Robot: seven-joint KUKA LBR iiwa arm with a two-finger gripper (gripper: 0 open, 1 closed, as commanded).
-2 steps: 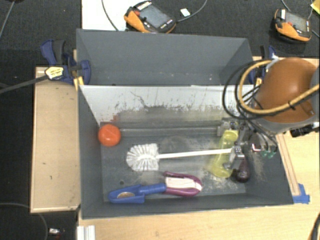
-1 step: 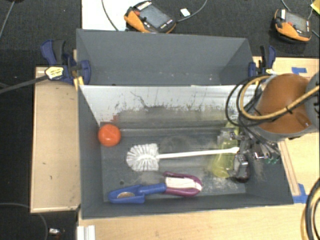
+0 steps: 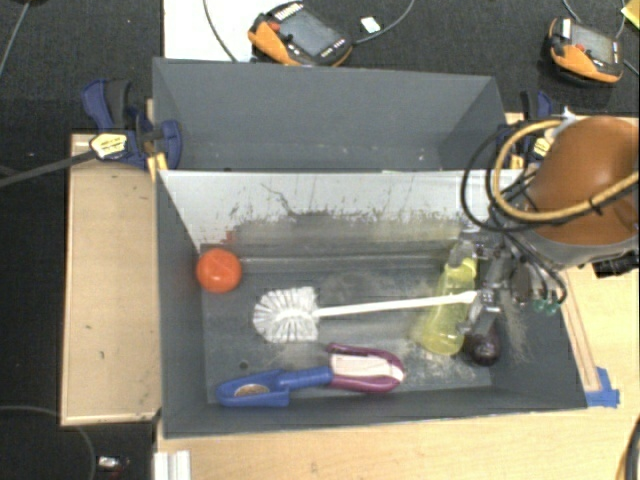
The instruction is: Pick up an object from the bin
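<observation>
Bin (image 3: 320,208): grey metal, filling the middle of the frame, its back wall scratched and scuffed.
Arm (image 3: 590,183): comes in from the right edge of the frame, with a rounded orange-brown cover and looped cables at its wrist, above the bin's right end.
Gripper (image 3: 487,318): low in the right part of the bin, right of centre in the frame.
Grip: whether it is open or closed cannot be made out, since the metal parts and cables blur together there.
Nearest thing: a yellow-green see-through thing (image 3: 445,320), perhaps a small bottle, lying tilted on the floor of the bin just left of the gripper and seemingly touching it.
Dark thing (image 3: 486,349): small, rounded, dark maroon, just below the gripper on the floor.
Brush (image 3: 287,314): a white bristled head in the middle of the floor, with a long thin white handle that runs right across the yellow-green thing to the gripper.
Ball (image 3: 218,269): orange, alone at the left end of the floor, against the left wall.
Blue-handled tool (image 3: 268,386): lies along the lower edge of the floor, at lower left.
Pink and white thing (image 3: 366,369): oval, just right of the blue-handled tool and below the brush handle.
</observation>
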